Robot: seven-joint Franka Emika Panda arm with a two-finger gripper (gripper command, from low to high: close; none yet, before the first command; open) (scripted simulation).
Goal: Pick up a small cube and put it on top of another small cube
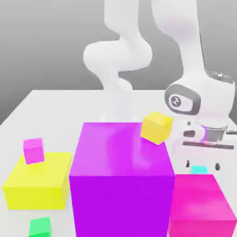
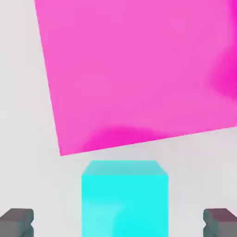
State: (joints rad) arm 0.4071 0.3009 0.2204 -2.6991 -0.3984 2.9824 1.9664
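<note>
The small cyan cube [image 2: 124, 199] sits on the white table [image 1: 46, 104], just behind the big pink block [image 1: 200, 203] as the exterior view has it, where only a sliver of its top [image 1: 199, 170] shows over that block's far edge. In the hand view the cube lies between the two dark fingertips [image 2: 16, 221], with a clear gap of table on either side of it, so the gripper [image 1: 202, 165] is spread wide and grasps nothing; neither finger touches the cube. A narrow strip of bare table separates the cube from the pink block's near edge [image 2: 139, 74].

The gripper hangs straight down over the cube, its white hand body and grey wrist joint above it at the exterior view's right, and the arm's white links [image 1: 118, 55] rise behind to the base at the back of the table.

The surface is a plain, pale white tabletop, and the room behind it is a featureless grey backdrop. A big purple block [image 1: 121, 180] fills the middle foreground, touching or nearly touching the pink block at its side. A small yellow cube [image 1: 156, 127] shows tilted at the purple block's far upper corner; whether it rests on it cannot be told. At the exterior view's left lies a low yellow block [image 1: 41, 183] with a small magenta cube [image 1: 34, 150] on its top, slightly tilted. A small green cube [image 1: 39, 227] sits in front of the yellow block, near the lower edge.
</note>
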